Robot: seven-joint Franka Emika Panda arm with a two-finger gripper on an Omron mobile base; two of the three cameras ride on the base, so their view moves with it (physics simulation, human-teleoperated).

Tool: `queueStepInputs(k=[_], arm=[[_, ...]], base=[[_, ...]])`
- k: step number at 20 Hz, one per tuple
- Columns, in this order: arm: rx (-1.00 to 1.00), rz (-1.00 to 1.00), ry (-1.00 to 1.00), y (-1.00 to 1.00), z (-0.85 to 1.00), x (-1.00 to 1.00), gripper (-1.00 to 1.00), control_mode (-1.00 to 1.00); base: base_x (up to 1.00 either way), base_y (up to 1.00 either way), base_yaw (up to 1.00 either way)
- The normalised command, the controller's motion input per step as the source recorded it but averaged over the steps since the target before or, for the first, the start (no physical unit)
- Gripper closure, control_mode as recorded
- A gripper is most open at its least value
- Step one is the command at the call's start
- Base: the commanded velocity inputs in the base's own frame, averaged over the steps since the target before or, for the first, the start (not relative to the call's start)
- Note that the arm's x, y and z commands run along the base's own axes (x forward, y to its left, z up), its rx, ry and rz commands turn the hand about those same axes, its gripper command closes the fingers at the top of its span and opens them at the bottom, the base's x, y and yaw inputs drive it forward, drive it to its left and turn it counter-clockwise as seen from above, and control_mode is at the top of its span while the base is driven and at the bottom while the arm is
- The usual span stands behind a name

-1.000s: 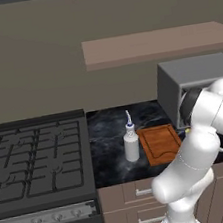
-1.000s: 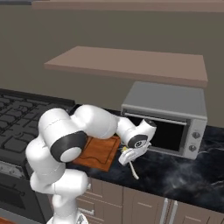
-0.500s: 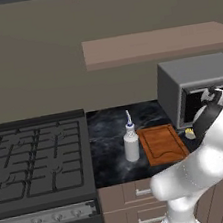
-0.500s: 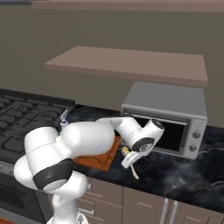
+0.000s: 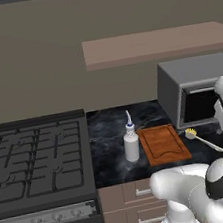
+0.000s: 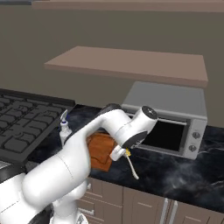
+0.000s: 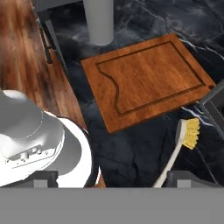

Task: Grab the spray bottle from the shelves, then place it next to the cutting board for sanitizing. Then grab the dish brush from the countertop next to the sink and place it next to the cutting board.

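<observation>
The thin white-handled dish brush with a small yellow bristle head [image 5: 201, 139] lies flat on the black white-veined marble countertop [image 5: 106, 129], at the lower right of the hand view, just beside the rectangular orange-brown wooden cutting board [image 5: 163, 143] but apart from it. The small white-grey spray bottle with a blue collar [image 5: 131, 142] stands upright off the board's other side. The two-finger gripper [image 7: 111, 179] hangs above — fingertips spread wide, gripping nothing. A grey box-shaped toaster oven [image 5: 197, 88] sits behind, under the long brown wooden shelves [image 5: 156, 44].
</observation>
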Motion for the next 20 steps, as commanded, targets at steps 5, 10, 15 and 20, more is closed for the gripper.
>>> queueStepInputs(k=[5, 10, 15, 20], arm=[[0.00, 0.05, -0.19, 0.73, 1.00, 0.00, -1.00, -1.00], [0.00, 0.05, -0.16, 0.62, 1.00, 0.00, -1.00, -1.00], [0.02, 0.06, -0.04, 0.35, 1.00, -0.04, -1.00, -1.00], [0.02, 0.02, -0.07, 0.10, 0.97, -0.23, -1.00, -1.00]], base=[[0.00, 0.00, 0.00], [0.00, 0.00, 0.00], [0.00, 0.00, 0.00], [0.00, 0.00, 0.00]])
